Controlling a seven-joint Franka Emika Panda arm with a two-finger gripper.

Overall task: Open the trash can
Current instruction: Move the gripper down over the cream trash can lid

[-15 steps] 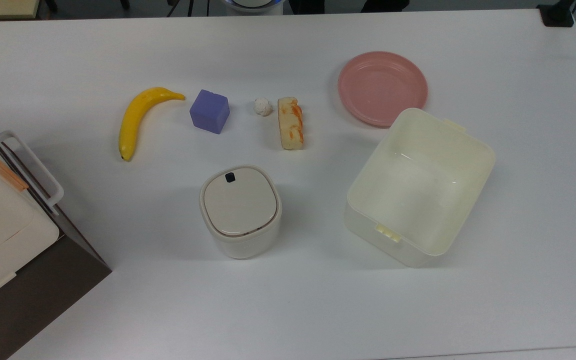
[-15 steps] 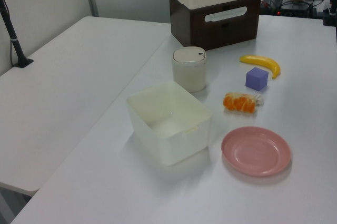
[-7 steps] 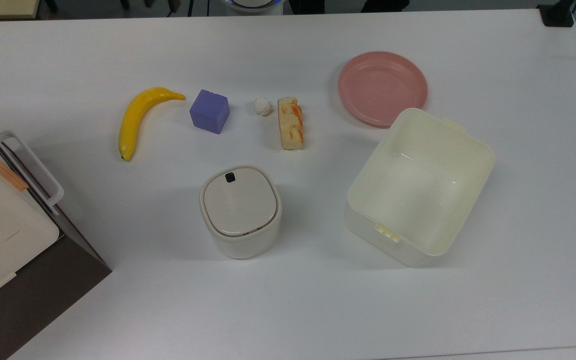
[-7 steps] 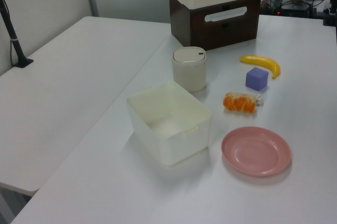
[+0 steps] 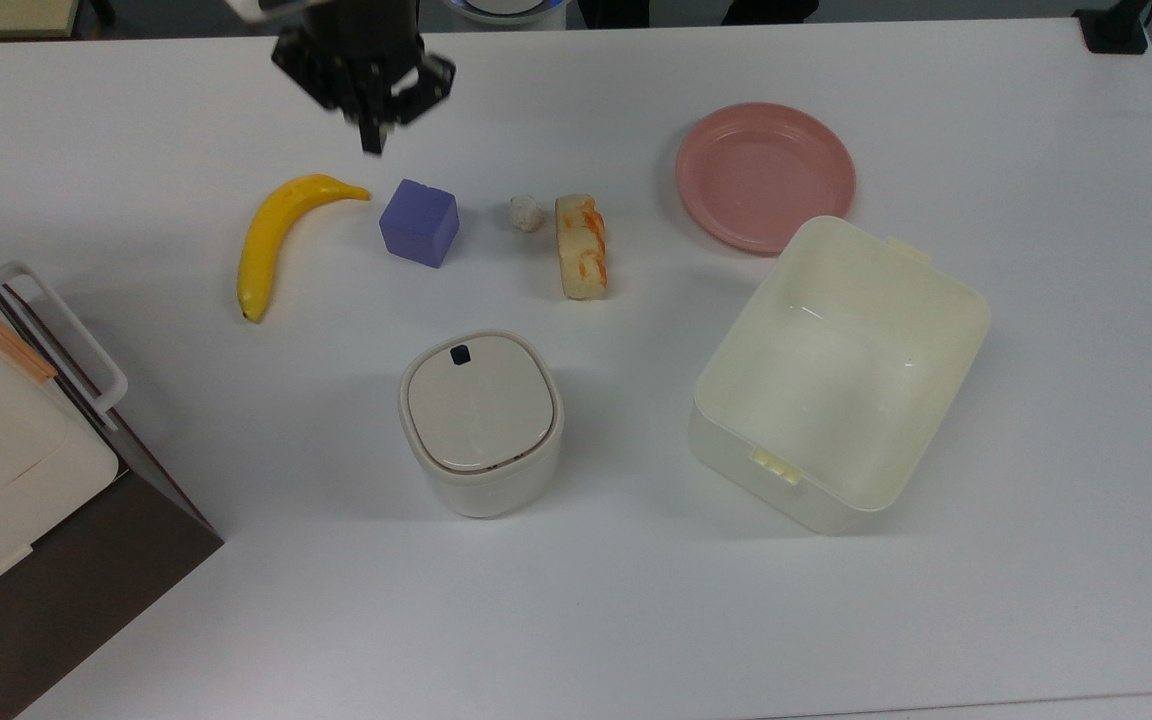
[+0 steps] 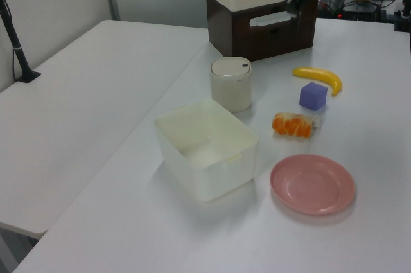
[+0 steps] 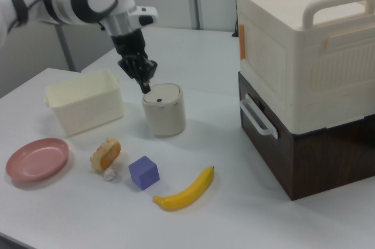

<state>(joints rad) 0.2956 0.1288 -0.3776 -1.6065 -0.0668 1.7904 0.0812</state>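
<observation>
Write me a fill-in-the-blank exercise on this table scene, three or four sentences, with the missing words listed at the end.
1. The trash can has its lid ____.
2. In the top view, the purple cube lies between the small white ball and the ____.
3. The plate beside the large tub is ____ in colour.
4. The gripper hangs in the air, holding ____.

Missing words: closed; banana; pink; nothing

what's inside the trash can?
Cannot tell: the trash can has its flat beige lid shut, with a small black button on top. The lid hides whatever is inside. The tub beside it shows nothing inside.
</observation>
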